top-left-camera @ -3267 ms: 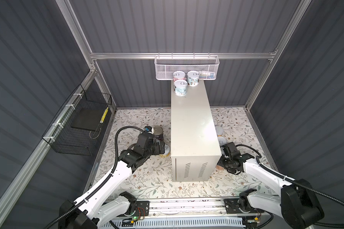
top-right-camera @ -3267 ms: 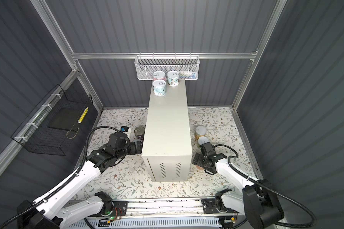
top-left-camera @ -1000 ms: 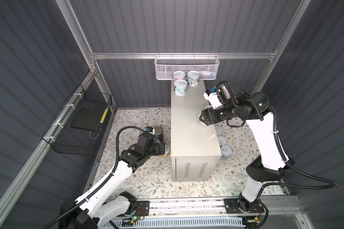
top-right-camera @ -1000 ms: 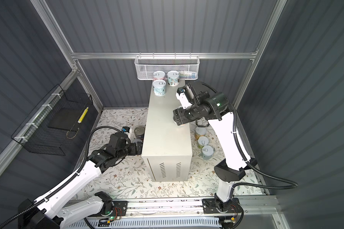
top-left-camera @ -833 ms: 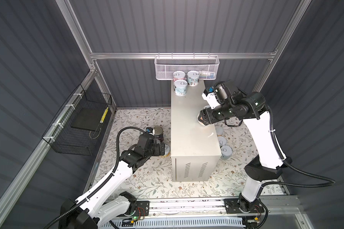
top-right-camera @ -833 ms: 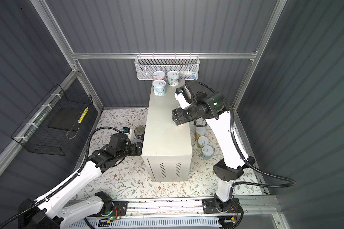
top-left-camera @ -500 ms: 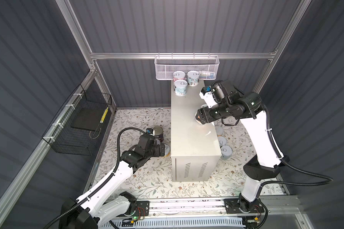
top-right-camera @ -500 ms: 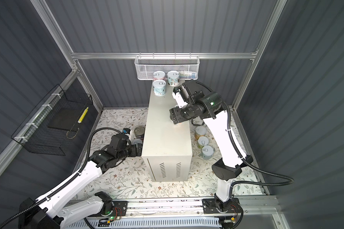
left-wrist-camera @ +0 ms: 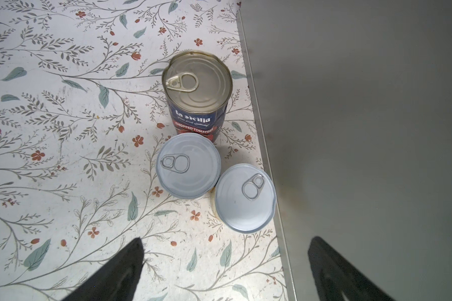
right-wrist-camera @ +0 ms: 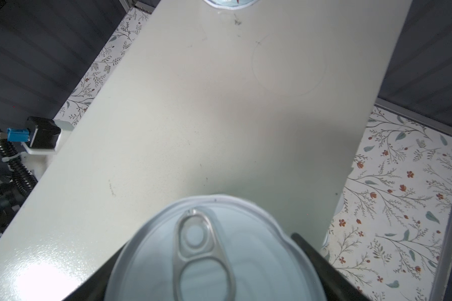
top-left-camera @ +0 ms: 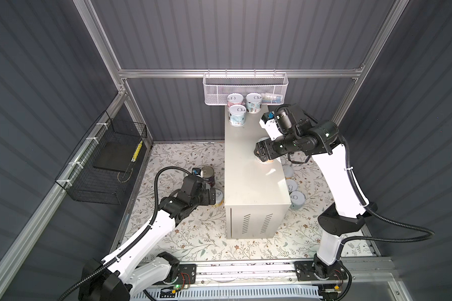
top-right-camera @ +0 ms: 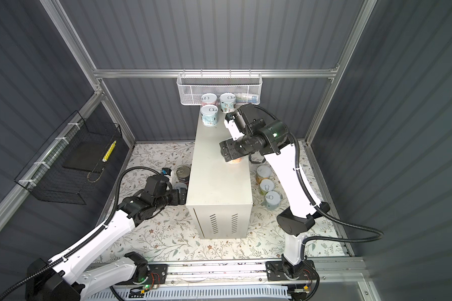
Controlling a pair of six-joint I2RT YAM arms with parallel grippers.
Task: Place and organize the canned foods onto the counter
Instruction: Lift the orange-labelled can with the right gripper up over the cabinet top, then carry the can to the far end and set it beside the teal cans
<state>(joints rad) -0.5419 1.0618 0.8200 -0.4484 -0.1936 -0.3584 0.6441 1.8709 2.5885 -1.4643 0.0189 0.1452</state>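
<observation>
Tin [right-wrist-camera: 209, 255] now set down on counter [top-left-camera: 248, 187]; right jaws perhaps loosening.

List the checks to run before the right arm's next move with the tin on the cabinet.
1. Silver-lidded orange-labelled tin stands on the cream metal cabinet top, inside its edge: ok.
2. Right gripper free of the tin: cannot tell; its fingers flank the lid.
3. Three tins at the far end apart from it: ok.
4. Left gripper open, empty: ok.
5. Dark-blue tomato can upright on the floor: ok.
</observation>
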